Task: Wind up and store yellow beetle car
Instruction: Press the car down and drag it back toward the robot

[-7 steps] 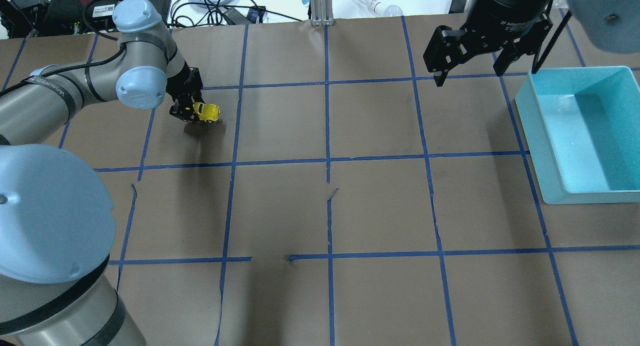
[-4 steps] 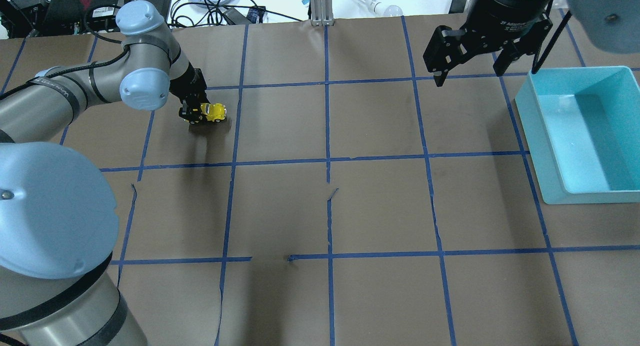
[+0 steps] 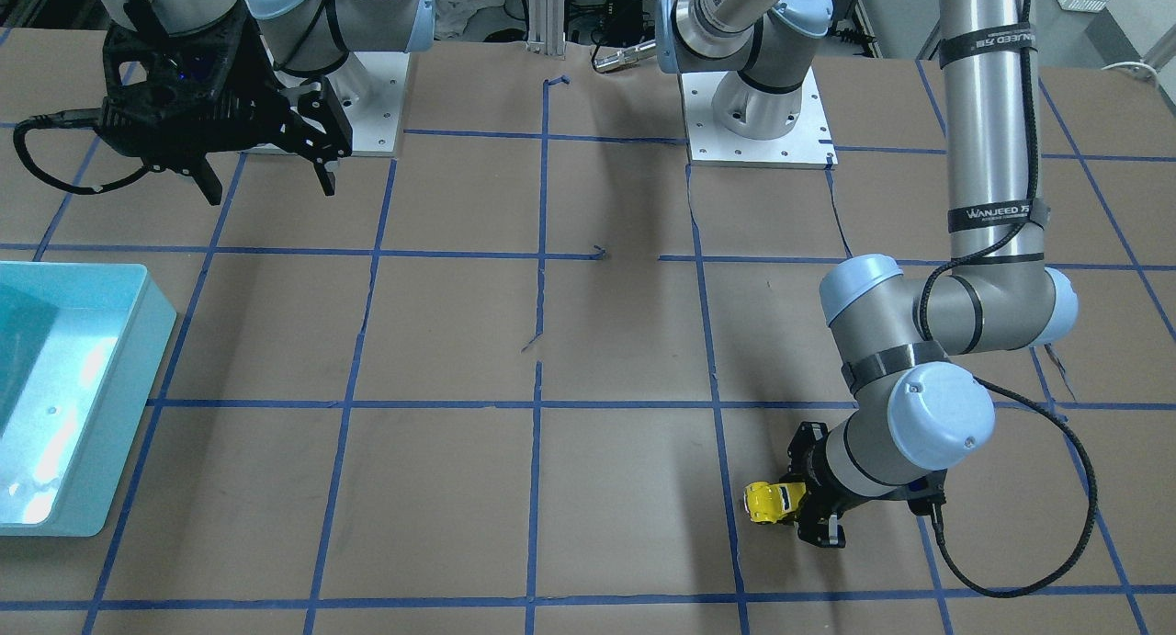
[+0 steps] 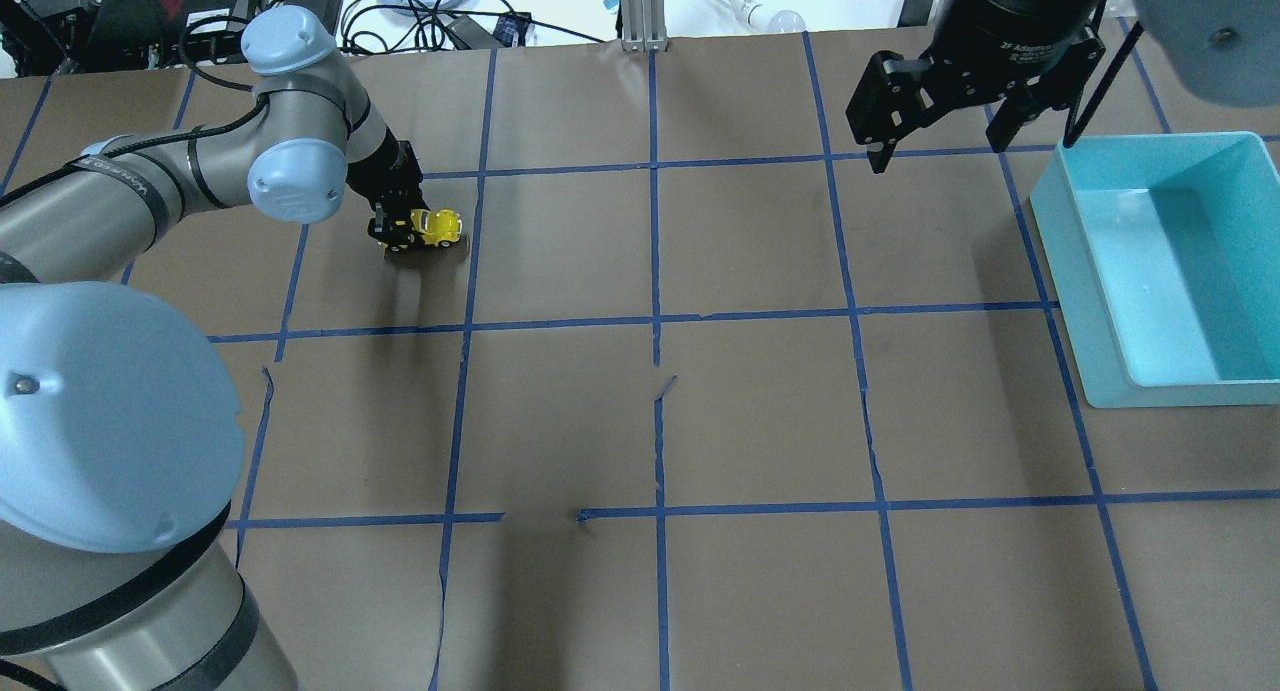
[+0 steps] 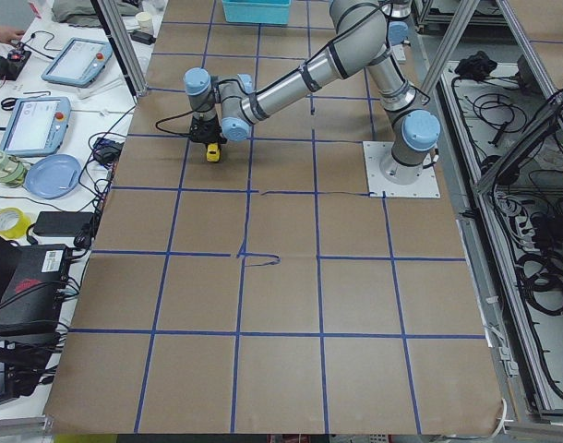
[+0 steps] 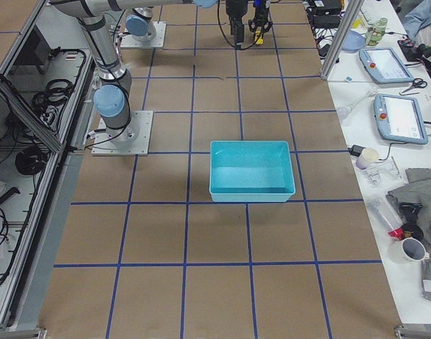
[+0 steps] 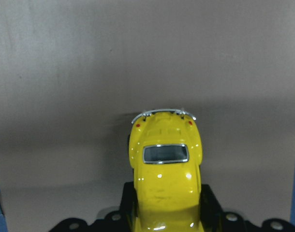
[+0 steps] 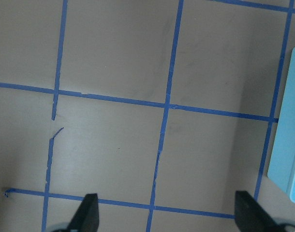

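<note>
The yellow beetle car (image 4: 437,227) is held low over the brown table at the far left, gripped at one end by my left gripper (image 4: 404,233), which is shut on it. It also shows in the front-facing view (image 3: 768,503), the left side view (image 5: 212,151) and the left wrist view (image 7: 165,174), where its other bumper end points away from the gripper. My right gripper (image 4: 938,149) hangs open and empty above the table's far right, next to the light-blue bin (image 4: 1075,261). In the right wrist view its fingers (image 8: 89,212) stand wide apart.
The light-blue bin (image 3: 119,378) is empty and sits on the table's right side. Blue tape lines grid the brown paper (image 4: 660,371). Cables, tablets and a blue plate (image 5: 53,175) lie beyond the far edge.
My left gripper has moved a little to the right with the yellow beetle car in it. The right arm has not moved.
</note>
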{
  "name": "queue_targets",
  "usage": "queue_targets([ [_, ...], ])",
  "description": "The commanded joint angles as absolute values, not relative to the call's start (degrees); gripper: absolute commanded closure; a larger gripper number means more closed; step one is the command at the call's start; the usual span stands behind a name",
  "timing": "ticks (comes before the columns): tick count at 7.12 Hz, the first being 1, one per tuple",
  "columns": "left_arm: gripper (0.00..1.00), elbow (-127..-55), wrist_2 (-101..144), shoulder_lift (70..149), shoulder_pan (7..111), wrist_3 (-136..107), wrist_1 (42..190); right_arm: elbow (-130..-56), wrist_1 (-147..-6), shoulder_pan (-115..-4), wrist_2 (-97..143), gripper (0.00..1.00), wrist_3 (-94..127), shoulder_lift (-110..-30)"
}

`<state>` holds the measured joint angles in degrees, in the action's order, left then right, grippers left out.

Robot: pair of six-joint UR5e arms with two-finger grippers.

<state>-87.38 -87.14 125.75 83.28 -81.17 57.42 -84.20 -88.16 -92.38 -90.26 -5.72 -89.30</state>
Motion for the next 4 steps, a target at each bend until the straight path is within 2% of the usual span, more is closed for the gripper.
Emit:
queue_targets([
  [1,1.0,-87.54,-87.54,125.86,83.41,-81.21,58.18,-84.2,-88.15,-92.37,-90.26,0.0,-5.71,-89.3],
  [4,1.0,-87.63,-87.63,126.3,83.41,-80.6,58.36,-84.2,-88.15,-92.46,-90.27,0.0,-5.71,-89.3],
])
